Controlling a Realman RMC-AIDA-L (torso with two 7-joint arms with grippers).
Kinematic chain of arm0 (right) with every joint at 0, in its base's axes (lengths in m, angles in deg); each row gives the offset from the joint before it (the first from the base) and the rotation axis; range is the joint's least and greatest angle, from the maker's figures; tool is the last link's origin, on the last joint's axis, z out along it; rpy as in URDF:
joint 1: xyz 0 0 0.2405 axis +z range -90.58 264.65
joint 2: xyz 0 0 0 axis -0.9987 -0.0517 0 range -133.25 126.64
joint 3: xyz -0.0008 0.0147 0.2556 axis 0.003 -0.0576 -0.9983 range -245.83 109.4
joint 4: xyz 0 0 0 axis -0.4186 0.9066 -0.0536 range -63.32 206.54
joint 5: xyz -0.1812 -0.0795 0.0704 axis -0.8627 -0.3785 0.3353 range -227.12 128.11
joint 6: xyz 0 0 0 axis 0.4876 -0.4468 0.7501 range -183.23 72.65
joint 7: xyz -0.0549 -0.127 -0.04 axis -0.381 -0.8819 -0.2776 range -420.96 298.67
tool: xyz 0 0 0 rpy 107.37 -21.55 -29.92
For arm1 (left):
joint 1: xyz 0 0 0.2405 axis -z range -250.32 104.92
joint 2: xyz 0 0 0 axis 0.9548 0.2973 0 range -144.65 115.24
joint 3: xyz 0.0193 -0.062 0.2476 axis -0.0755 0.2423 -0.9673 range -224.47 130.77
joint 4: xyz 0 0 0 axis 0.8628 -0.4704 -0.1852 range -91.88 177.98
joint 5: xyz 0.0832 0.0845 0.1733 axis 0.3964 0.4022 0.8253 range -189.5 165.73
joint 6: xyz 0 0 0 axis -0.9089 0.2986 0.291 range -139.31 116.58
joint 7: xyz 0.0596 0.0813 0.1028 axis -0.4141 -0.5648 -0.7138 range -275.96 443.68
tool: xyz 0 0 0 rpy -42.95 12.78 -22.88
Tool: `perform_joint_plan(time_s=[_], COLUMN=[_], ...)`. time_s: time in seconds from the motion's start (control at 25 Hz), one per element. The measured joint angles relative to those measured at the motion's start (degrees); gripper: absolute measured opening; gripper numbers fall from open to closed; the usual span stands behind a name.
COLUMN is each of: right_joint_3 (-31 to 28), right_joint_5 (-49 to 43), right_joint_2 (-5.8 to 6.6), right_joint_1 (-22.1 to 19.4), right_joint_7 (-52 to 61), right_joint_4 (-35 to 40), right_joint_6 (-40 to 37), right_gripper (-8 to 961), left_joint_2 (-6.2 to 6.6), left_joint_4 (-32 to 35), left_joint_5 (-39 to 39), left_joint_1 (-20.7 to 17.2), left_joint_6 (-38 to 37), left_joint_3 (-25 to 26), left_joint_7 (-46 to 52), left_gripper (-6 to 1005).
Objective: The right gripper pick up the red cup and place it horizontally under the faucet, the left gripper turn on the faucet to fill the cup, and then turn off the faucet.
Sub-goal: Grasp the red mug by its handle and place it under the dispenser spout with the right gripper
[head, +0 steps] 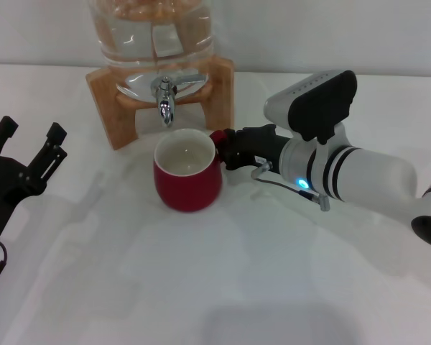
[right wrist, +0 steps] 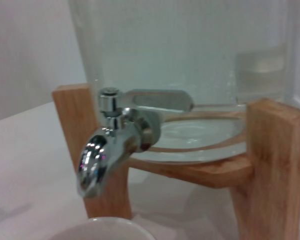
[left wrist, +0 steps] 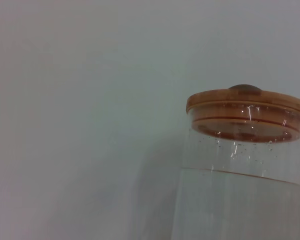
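Right gripper [head: 226, 147] is clamping the red cup's [head: 187, 171] handle under the faucet [head: 164, 99].
Left gripper [head: 30, 154] is waiting spread open; the handle is mostly hidden.

Upright red cup [head: 187, 177] stands just under the chrome faucet [head: 164, 97].

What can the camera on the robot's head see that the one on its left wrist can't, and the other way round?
Only the head view shows the glossy red cup standing under the shiny chrome faucet, the right pincer at the cup's handle, the left pincer open and off to the left, and the wooden stand. Only the left wrist view shows the round wooden lid and the water line below it. Both show the clear glass water jar, though different parts of it.
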Motion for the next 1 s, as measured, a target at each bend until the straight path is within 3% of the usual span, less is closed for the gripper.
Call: perform_joint_plan(time_s=[1.0], right_joint_3=[0.82], right_joint_5=[-0.44], right_joint_2=[0.0], right_joint_1=[0.66], right_joint_7=[-0.83], right_joint_4=[-0.25], right_joint_6=[-0.03], right_gripper=[171], left_joint_2=[0.0], left_joint_4=[-0.47], left_joint_5=[0.0], left_joint_1=[0.6], left_joint_6=[-0.02], left_joint_3=[0.0], left_joint_7=[0.0], left_gripper=[891])
